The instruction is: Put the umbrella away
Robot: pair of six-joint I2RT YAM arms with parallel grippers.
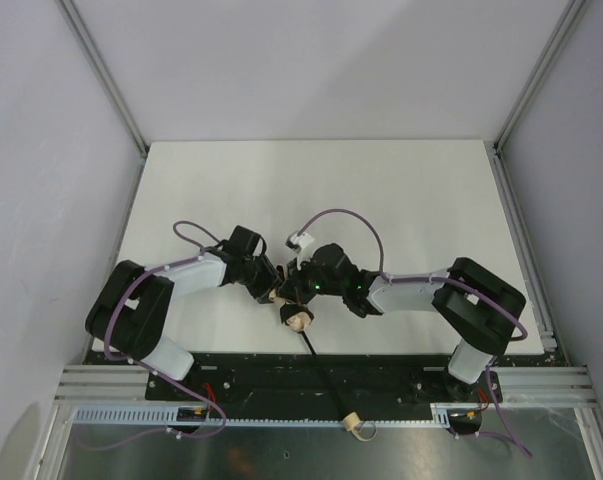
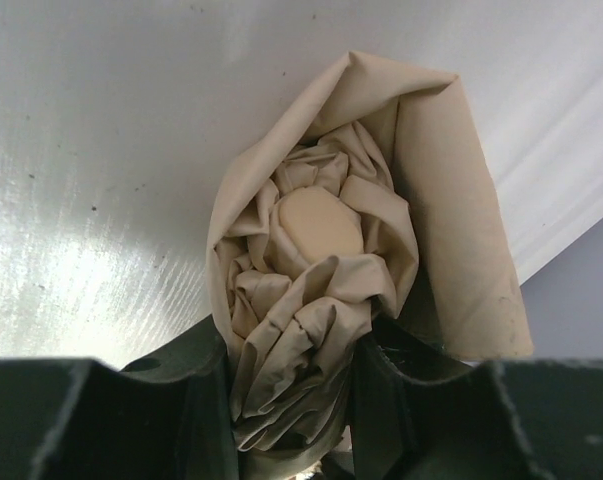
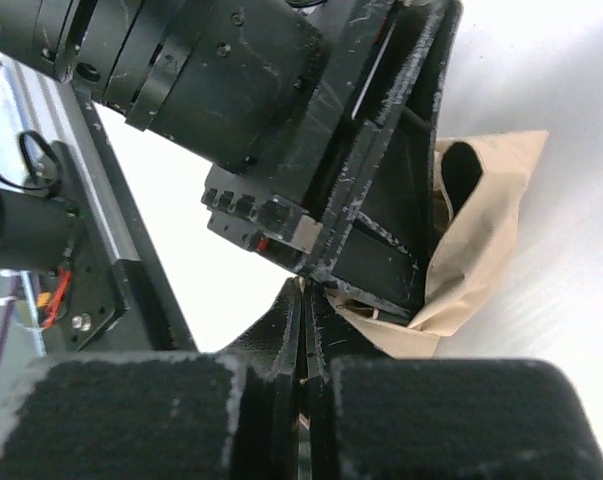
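Note:
The umbrella (image 1: 299,320) lies at the near middle of the table. Its thin black shaft (image 1: 323,372) runs toward me, over the table's edge, to a pale knob handle (image 1: 353,424). In the left wrist view the tan canopy (image 2: 321,260) is a crumpled bundle, and a flat tan fabric flap (image 2: 461,200) wraps round it. My left gripper (image 2: 289,375) is shut on that bundle, one finger (image 2: 196,385) on each side. My right gripper (image 3: 303,300) is pressed shut just below the left gripper's body (image 3: 381,200), with a thin edge of the tan fabric (image 3: 481,230) pinched at its tips. Both grippers meet above the canopy (image 1: 286,290).
The white table (image 1: 401,200) stretches back to grey walls on three sides. An aluminium rail (image 1: 541,385) and a black base plate (image 1: 381,365) cross the near edge, and the shaft lies over them. Purple cables (image 1: 341,215) loop above both wrists.

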